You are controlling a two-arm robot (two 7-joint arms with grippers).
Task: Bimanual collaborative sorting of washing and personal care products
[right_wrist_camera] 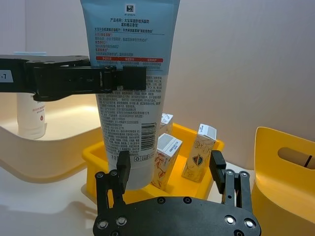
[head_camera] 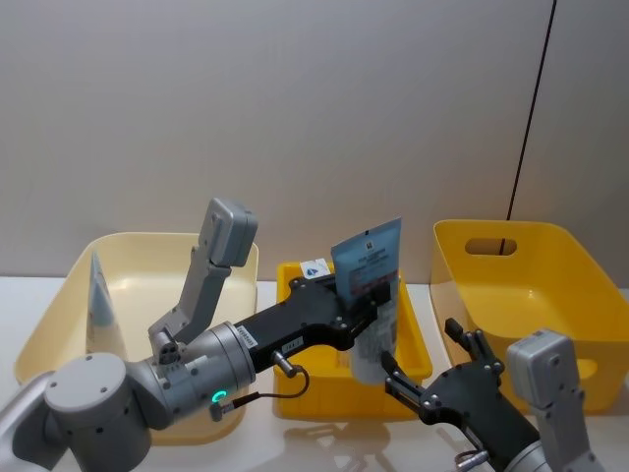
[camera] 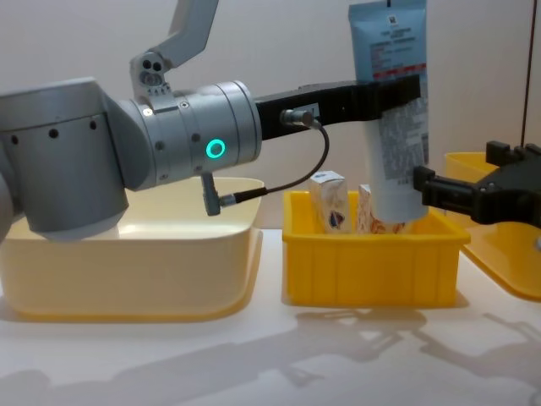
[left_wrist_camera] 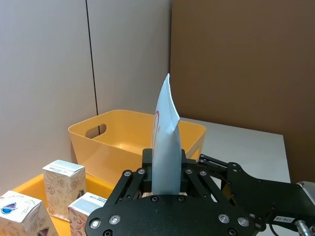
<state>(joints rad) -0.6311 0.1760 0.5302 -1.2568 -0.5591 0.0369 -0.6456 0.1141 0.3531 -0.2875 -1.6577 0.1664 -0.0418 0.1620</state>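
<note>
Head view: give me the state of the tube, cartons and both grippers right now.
Tube: held upright, crimped end up, over the middle bin.
Left gripper: shut on the tube.
Right gripper: open, jaws beside the tube's lower end.
Cartons: upright in the middle bin.
Second tube: standing in the cream bin.

Label "-7" on left end effector; tube print illegible.
</note>
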